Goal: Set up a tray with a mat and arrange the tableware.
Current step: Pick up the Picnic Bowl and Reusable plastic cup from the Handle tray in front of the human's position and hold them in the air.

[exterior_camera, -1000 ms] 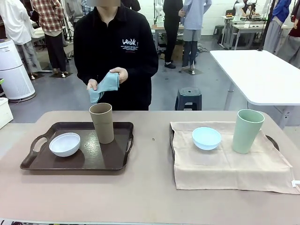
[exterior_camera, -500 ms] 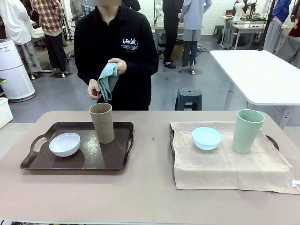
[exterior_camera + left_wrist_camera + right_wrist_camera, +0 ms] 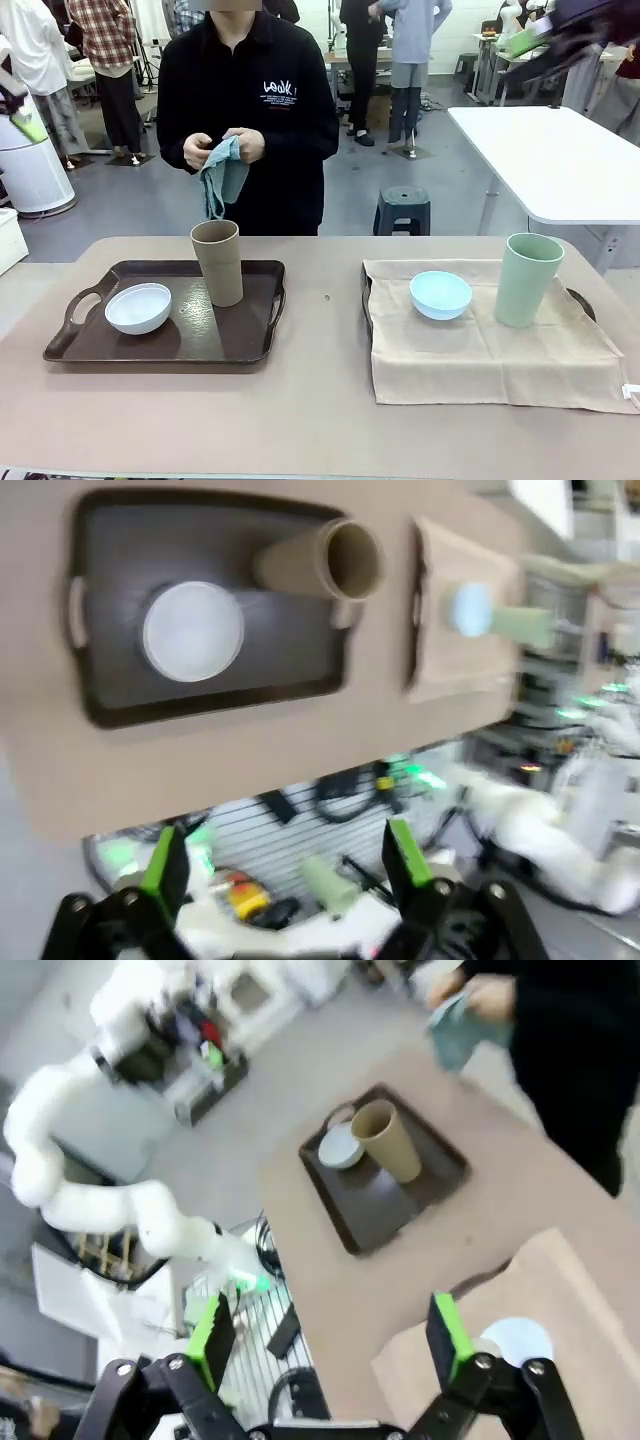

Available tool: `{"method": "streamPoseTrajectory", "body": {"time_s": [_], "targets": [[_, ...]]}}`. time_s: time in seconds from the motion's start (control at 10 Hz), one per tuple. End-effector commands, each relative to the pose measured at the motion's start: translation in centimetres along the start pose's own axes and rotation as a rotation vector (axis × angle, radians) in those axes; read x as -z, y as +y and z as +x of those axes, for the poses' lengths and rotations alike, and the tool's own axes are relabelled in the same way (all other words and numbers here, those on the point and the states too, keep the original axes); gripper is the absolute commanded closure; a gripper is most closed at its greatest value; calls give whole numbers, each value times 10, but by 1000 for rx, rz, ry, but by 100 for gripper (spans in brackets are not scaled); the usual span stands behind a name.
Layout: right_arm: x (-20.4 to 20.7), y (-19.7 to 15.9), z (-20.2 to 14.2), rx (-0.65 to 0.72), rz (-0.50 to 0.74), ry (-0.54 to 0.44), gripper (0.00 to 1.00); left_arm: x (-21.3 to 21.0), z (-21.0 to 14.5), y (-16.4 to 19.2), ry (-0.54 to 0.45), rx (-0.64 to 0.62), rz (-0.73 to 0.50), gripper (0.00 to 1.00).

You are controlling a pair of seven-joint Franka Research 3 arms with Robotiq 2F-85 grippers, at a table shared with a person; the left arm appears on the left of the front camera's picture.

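**Front view.** On the table (image 3: pixel 320 410), at picture left, a dark tray (image 3: pixel 250 340) carrying the white bowl (image 3: pixel 138 307) and, just beside it toward the far edge, the tan-brown cup (image 3: pixel 218 262), upright. At picture right, well apart from that tray, a beige mat (image 3: pixel 480 360) spread over a second tray (image 3: pixel 366 288), bearing the light blue bowl (image 3: pixel 440 294) and the pale green cup (image 3: pixel 528 279), upright, near each other but not touching. Beyond the table, a person (image 3: pixel 250 100) holding a teal cloth (image 3: pixel 222 175) in both hands at chest level.

**Left wrist view.** Looking down from high above the table: left gripper (image 3: pixel 285 865) with fingers spread wide, nothing between the green pads. Below, the white bowl and tan-brown cup on the dark tray; light blue bowl and pale green cup on the mat, blurred.

**Right wrist view.** Right gripper (image 3: pixel 330 1340) likewise spread wide and empty, above a corner of the mat. Light blue bowl partly hidden behind one finger; dark tray with white bowl and tan-brown cup farther off; the person's hands with the teal cloth at the top edge.
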State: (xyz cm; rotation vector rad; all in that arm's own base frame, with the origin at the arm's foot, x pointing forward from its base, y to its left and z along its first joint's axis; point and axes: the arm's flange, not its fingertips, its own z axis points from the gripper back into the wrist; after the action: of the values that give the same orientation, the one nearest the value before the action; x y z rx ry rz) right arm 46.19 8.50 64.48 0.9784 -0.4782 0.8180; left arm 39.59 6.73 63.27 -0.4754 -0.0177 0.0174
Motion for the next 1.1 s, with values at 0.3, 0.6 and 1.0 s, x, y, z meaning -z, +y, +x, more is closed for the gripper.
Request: {"method": "streamPoseTrajectory", "body": {"time_s": [0.3,0.6,1.0], "targets": [[0,0,0,0,0,0,0,0,0,0,0,0,0,0],[22,-11,0,-292,-23,-16,0,-1,11,-13,-22,-11,90,0],[220,-78,112,-604,34,293,0,49,75,-89,-128,-29,467,0]]}}
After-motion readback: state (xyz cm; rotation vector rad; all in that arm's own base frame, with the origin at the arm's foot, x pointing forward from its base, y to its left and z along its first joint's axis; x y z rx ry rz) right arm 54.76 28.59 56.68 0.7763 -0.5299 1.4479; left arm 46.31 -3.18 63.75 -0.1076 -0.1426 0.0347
